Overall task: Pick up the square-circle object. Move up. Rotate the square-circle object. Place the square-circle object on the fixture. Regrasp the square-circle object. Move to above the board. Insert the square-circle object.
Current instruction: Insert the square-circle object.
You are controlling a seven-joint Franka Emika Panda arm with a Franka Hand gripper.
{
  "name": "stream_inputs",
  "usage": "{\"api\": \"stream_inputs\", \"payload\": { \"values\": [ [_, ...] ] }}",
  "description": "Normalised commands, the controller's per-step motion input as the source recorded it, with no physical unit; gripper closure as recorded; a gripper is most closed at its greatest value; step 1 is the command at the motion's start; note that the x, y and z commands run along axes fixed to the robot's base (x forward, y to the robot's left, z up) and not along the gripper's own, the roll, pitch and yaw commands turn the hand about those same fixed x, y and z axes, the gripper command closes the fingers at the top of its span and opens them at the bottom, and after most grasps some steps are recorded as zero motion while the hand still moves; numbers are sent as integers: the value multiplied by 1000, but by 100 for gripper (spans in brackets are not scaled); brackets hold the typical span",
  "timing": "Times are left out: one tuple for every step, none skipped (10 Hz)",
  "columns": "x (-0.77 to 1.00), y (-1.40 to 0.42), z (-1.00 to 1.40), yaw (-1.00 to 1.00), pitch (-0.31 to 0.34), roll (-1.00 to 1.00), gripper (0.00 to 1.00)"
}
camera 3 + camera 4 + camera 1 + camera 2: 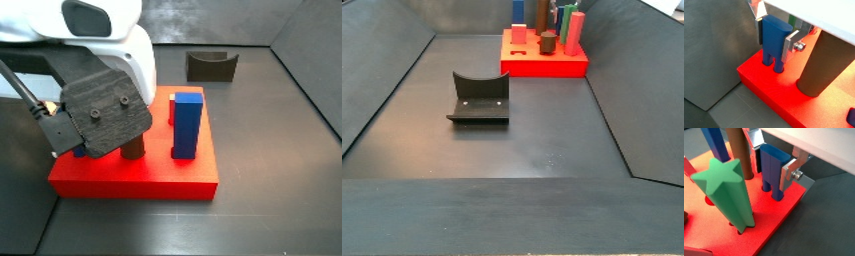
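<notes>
The gripper (775,36) is clamping the square-circle object (773,44) between its silver fingers (791,44), holding it upright with its long axis vertical, lower prongs reaching straight down into the board (767,85) near a corner, beside a brown peg (823,62)

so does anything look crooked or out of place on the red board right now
Nothing stands out. The gripper holds the small blue peg upright at a corner of the red board, its two prongs at the surface. The green star peg and brown peg stand straight. The fixture sits apart on the floor.
</notes>
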Motion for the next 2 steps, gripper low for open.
{"api": "stream_inputs", "payload": {
  "values": [
    [0, 0, -220, 0, -67, -183, 100],
    [0, 0, 0, 14, 0, 30, 100]
  ]
}}
